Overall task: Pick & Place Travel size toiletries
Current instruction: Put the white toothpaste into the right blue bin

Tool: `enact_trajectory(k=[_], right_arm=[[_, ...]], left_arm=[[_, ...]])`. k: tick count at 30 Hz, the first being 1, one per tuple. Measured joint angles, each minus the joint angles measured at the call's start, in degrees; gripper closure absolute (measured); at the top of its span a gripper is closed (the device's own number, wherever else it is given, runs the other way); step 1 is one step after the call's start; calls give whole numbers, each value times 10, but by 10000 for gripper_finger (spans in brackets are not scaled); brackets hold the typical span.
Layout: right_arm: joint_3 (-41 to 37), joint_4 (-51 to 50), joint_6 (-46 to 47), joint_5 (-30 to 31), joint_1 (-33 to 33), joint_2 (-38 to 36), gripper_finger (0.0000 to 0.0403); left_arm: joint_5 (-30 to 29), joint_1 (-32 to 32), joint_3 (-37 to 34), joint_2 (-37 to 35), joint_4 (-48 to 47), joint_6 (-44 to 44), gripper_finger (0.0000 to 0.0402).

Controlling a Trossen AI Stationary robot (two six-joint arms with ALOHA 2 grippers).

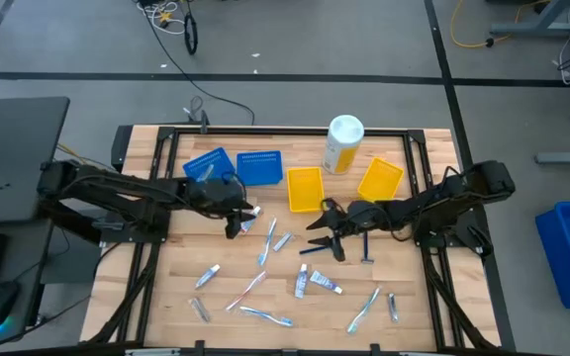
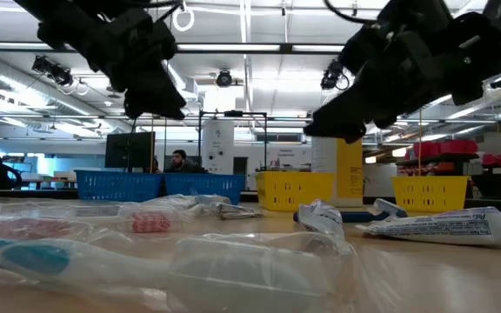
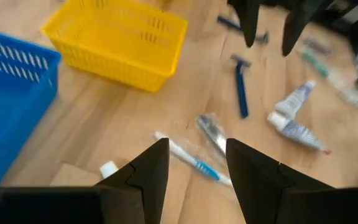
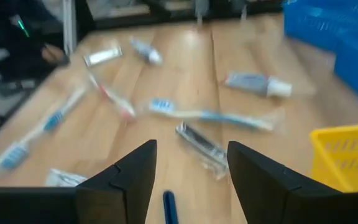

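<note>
The slim dark blue razor (image 1: 367, 247) lies flat on the wooden table (image 1: 166, 287), long axis running front to back, just beside the right gripper (image 1: 317, 235) — spread wide, empty. The left gripper (image 1: 243, 220), also open and empty, hovers near a blue-bristled clear toothbrush (image 1: 267, 241), which lies slightly tilted from the same front-to-back line.

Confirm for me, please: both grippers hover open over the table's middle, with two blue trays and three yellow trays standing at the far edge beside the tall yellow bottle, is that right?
Not quite: there are two yellow trays, not three, as the high view shows. The rest holds: the left gripper and right gripper hover open over the table's middle, and two blue trays stand at the far edge beside the tall yellow bottle.
</note>
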Motion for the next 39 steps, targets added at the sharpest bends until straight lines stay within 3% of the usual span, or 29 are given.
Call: enact_trajectory(k=[6,10,22,27,33,39], right_arm=[[67,-161,0,1,2,23,204],[95,-209,-11,1,7,39,214],[97,-205,-13,1,6,52,215],[97,-201,-13,1,6,52,206],[97,-173,-13,1,6,52,204],[97,-165,-13,1,6,52,216]], left_arm=[[-12,-3,0,68,19,-12,232],[-20,-3,0,106,16,-15,232],[-87,-3,0,177,-5,-15,231],[-70,-3,0,209,3,-32,231],[-97,-2,0,222,-5,-32,231],[-89,-2,-1,221,-8,-14,234]])
